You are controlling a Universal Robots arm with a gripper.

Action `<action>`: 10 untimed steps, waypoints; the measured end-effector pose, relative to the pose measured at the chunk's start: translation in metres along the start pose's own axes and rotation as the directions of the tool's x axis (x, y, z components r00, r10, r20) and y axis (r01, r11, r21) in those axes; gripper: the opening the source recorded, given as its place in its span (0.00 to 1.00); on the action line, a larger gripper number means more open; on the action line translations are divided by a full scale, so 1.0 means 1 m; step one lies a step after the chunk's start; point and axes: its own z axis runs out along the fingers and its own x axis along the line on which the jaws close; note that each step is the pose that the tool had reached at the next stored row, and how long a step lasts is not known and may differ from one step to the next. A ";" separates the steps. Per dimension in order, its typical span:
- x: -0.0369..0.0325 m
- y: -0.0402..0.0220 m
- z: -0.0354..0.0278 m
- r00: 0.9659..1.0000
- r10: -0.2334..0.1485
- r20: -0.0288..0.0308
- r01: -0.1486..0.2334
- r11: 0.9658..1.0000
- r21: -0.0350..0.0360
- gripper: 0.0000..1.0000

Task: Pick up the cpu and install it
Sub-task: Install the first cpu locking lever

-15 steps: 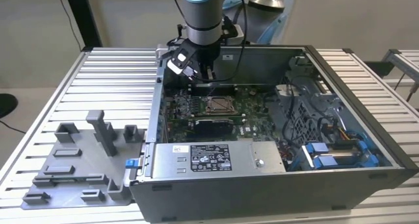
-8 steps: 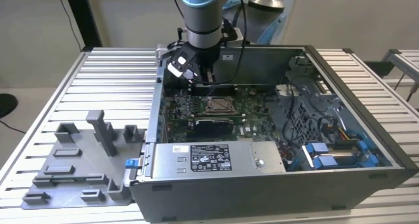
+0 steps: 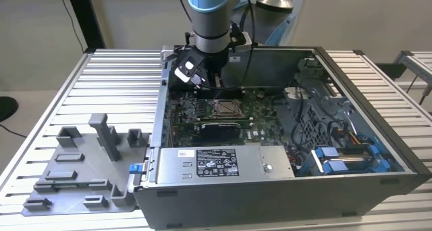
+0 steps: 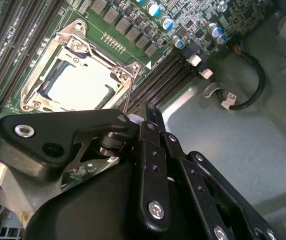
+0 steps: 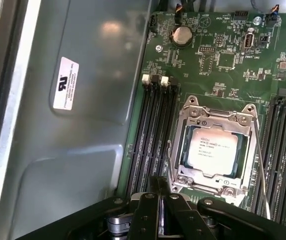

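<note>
We are seeing the cpu (image 5: 213, 151) sitting flat inside the socket frame (image 5: 182, 145) on the motherboard (image 5: 222, 55), in the open computer case (image 3: 284, 185). Our gripper (image 5: 160, 192) is hovering just beside the socket with its fingers pressed together, grasping nothing.

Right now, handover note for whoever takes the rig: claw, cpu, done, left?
Claw: inside the open computer case, over the motherboard beside the socket; nothing seen in its grip, finger state unclear.
Cpu: lying flat in the socket, inside the metal frame, in both wrist views.
Done: cpu picked and placed in the socket.
Left: the retention frame does not look clamped over the chip; seating can't be confirmed from here.
</note>
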 end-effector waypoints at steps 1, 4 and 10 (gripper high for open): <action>-0.0006 0.0001 0.0018 1.000 0.000 0.000 0.000 1.000 0.000 0.00; -0.0019 0.0008 0.0058 1.000 0.000 0.000 0.000 1.000 0.000 0.00; -0.0035 0.0046 0.0088 1.000 0.000 0.000 0.000 1.000 0.000 0.00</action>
